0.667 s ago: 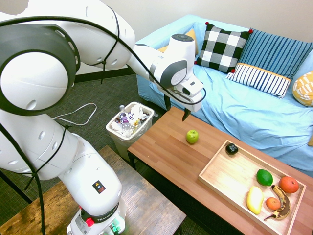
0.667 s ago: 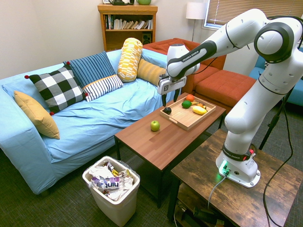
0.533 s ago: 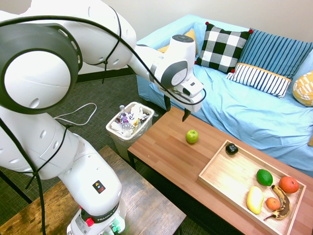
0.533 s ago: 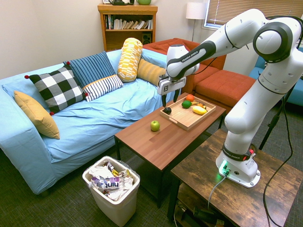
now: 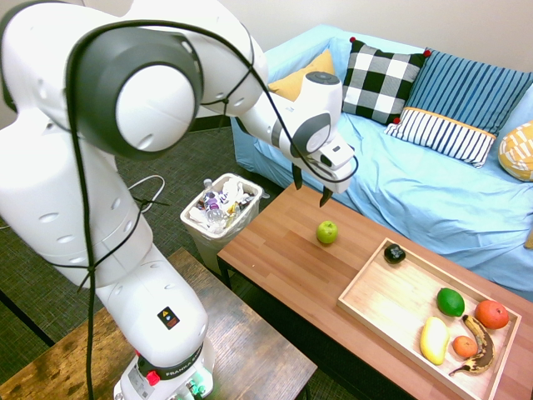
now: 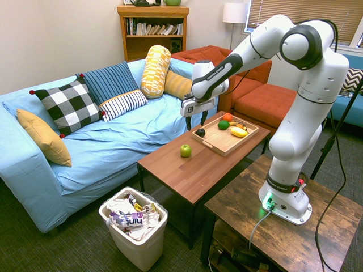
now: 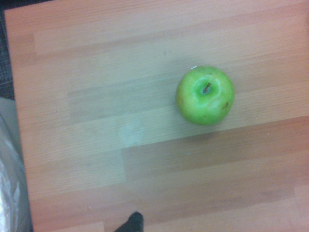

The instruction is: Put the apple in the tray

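**Claw above the apple, grasp not yet made**

The claw [image 5: 309,187] hangs spread apart and empty over the desk [image 5: 275,267], in the middle of the first exterior view. The apple [image 5: 327,232] sits alone on the bare wood, a little below and right of the claw in that view, and apart from the tray [image 5: 371,298] at the lower right.

To do this step well, I think the claw should first come straight over the apple, so that the stem dimple seen in the wrist view [image 7: 205,94] lies between the fingers. Then it should go down vertically and close at the widest part, because a round fruit can roll away if it is touched on one side only.

Readable writing: "FRANKA" on the base of the arm; on the rubbish in the bin [image 6: 134,218], a purple wrapper with letters like "hint", not sure.
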